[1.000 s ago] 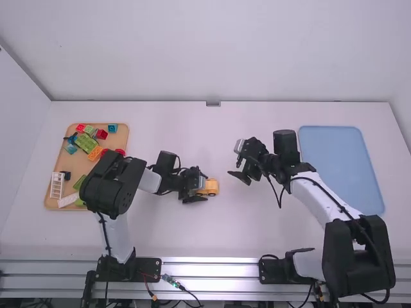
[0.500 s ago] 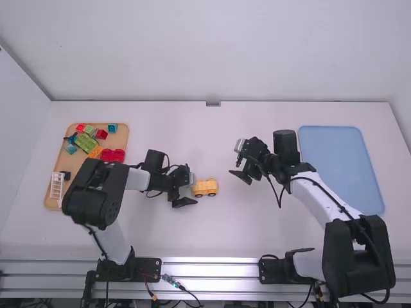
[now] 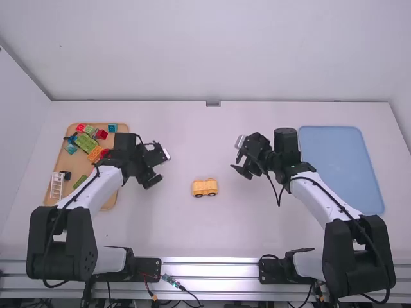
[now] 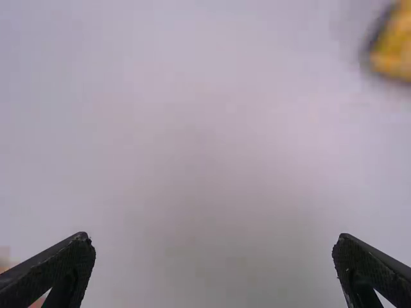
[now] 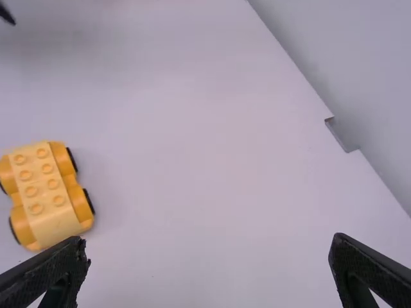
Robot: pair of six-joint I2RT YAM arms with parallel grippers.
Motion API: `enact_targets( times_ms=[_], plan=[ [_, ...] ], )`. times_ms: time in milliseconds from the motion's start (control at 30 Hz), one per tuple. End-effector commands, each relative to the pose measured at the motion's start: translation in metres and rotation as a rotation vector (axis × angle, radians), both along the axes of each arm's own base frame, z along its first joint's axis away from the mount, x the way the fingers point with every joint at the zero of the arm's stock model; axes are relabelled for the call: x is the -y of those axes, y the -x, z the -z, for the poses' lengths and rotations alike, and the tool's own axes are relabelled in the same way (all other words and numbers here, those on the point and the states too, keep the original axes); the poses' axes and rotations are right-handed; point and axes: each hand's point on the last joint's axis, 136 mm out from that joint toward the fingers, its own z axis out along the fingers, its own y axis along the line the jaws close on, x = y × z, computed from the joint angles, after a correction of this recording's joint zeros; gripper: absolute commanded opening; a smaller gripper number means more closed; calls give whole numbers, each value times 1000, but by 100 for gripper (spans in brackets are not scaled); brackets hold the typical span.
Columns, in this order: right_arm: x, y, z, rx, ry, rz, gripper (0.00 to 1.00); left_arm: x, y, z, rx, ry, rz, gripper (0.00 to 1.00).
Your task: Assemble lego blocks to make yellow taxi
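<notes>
A yellow wheeled car base [image 3: 205, 187] stands on the table between the arms; the right wrist view has the same car base [image 5: 46, 192] with studs on top and black wheels. My left gripper [image 3: 156, 179] is left of it, over bare table near the tray; in its wrist view the gripper [image 4: 214, 247] is open and holds nothing. On the car base's right side, a bit farther back, is my right gripper [image 3: 239, 172]; its wrist view shows the gripper [image 5: 210, 247] open with nothing between its fingers.
At the left lies a tan tray [image 3: 78, 165] with several loose blocks, including a green block [image 3: 85, 142], a red block [image 3: 101, 134] and a white ladder-like piece [image 3: 57, 185], partly behind the left arm. A blue tray [image 3: 340, 168] lies at the right.
My left gripper was at the car base, then backed off to the left toward the tan tray. The car base stayed in place. The right arm has hardly moved.
</notes>
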Motion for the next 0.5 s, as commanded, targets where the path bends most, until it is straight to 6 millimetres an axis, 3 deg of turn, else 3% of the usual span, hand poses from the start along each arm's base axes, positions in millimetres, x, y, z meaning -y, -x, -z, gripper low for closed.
enact_targets(
  times_ms=[0, 167, 467],
  plan=[
    [6, -5, -3, 23, 16, 34, 99, -58, -15, -16, 66, -79, -453, 99],
    [6, -9, -7, 48, 15, 38, 99, -93, -20, -30, 116, -70, -663, 99],
    [12, -14, -5, 58, 44, 79, 99, -149, -24, -85, -17, 145, -689, 99]
  ],
)
